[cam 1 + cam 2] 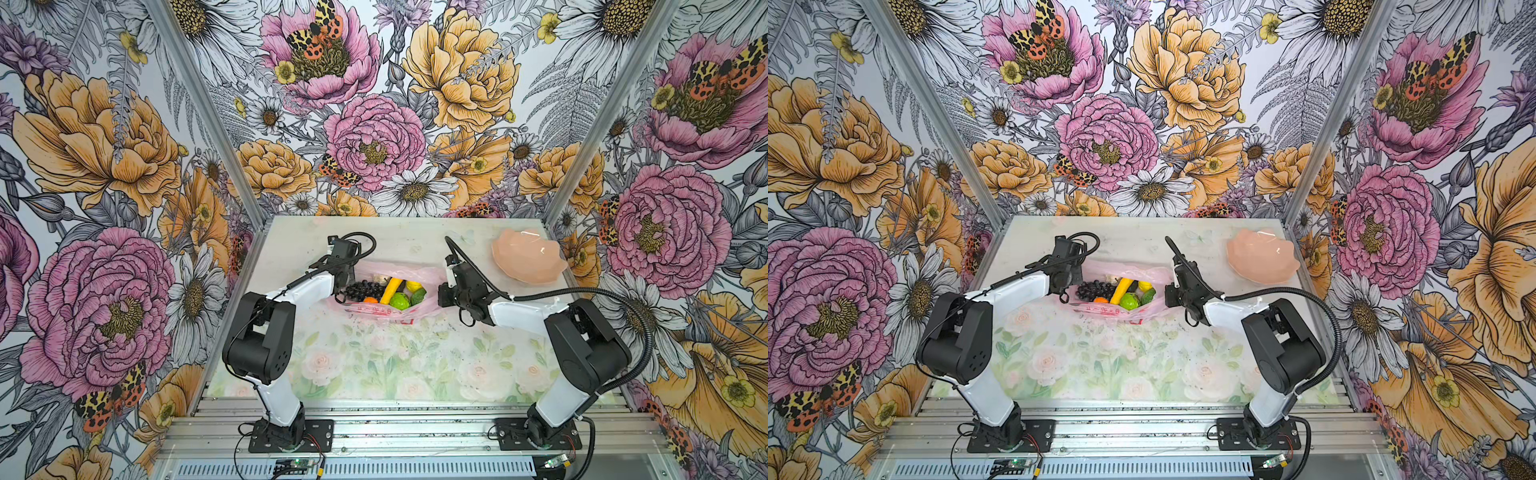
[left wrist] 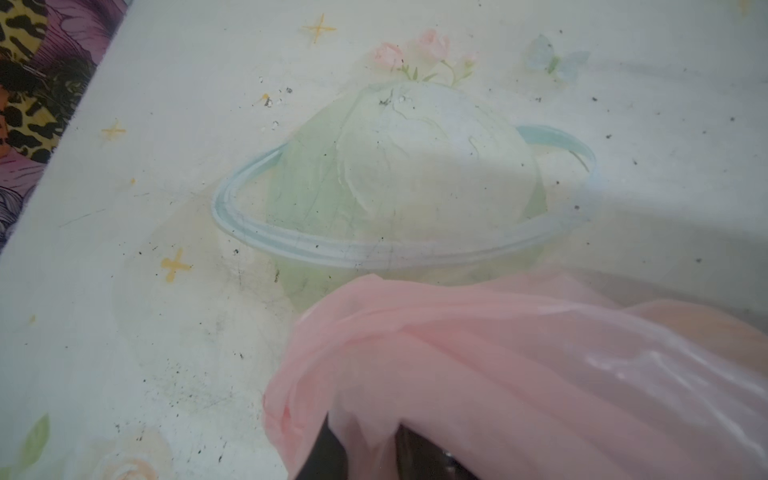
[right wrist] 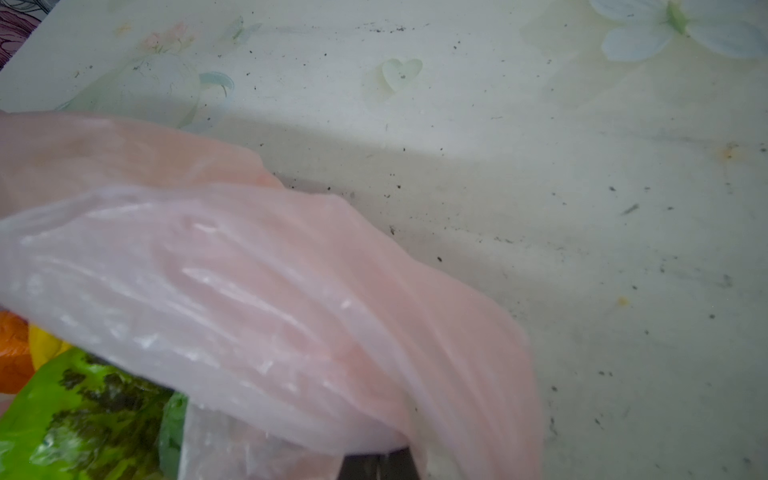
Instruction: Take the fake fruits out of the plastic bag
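Left gripper [image 1: 345,283]: set at the left end of the plastic bag [image 1: 376,312]. In the left wrist view, pink film is seen bunched over and between the dark fingers [image 2: 330,451]; the jaws are closed on that gathered edge.

Plastic bag: lying on the table [image 1: 374,365], mid-width and toward the far half, between the two grippers. Its mouth is held apart and faces up, so the contents are seen in both top views. Red print is noted on the near wall.

Contents, all inside the bag:
- grape bunch [image 1: 363,289], dark, at the left end
- orange [image 1: 370,299], small, just in front of the grapes
- cream lumpy piece [image 1: 380,279], behind the grapes, partly hidden
- banana [image 1: 391,289], yellow, lying slantwise at the middle
- green fruit [image 1: 400,301], round, at the near edge
- lemon [image 1: 413,286], toward the far right
- second green fruit [image 1: 418,296], darker, just in front of the lemon

Right gripper [image 1: 443,291]: set at the right end of the bag. In the right wrist view, film is draped over the fingers, which are closed on the bag's right edge.

Bowl [image 1: 528,255]: peach, petal-edged, at the far right of the table, apart from the bag.
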Controlling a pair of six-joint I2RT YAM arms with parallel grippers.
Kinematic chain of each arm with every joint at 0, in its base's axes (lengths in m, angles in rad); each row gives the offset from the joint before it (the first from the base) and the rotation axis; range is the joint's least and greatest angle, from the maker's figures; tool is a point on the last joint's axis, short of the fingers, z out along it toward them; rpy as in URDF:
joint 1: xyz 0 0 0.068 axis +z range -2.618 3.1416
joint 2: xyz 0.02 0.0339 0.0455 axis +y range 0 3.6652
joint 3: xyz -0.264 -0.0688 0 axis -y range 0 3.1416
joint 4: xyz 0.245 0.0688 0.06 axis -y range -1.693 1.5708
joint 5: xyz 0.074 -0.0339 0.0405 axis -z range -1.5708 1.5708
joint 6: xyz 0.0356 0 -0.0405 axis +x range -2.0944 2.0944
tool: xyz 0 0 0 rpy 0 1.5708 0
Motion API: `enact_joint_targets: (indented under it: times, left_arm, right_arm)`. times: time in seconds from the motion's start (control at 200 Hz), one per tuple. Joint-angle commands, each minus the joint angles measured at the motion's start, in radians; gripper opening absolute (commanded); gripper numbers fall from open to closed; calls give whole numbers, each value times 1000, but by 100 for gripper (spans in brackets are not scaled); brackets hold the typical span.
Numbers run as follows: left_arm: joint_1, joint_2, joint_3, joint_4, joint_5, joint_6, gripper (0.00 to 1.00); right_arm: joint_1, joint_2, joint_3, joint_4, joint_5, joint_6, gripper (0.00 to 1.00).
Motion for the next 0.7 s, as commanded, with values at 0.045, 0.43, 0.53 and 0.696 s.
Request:
enact_joint_targets:
  times: [0.045,0.43,0.53,0.696]
  left_arm:
    - [77,-48,-75,58,163,-70,4]
    - [112,-116,-95,66,252,-88,0]
    - [111,-33,16,42,275,-97,0]
    - [112,150,205,-75,281,-103,0]
  right_arm:
    - [-5,123,148,-7,-80,-50,0]
    - [4,306,441,-78,-226,-56,0]
    - [-25,315,468,-78,-271,-36,0]
    - [-56,356,512,-80,-299,-3,0]
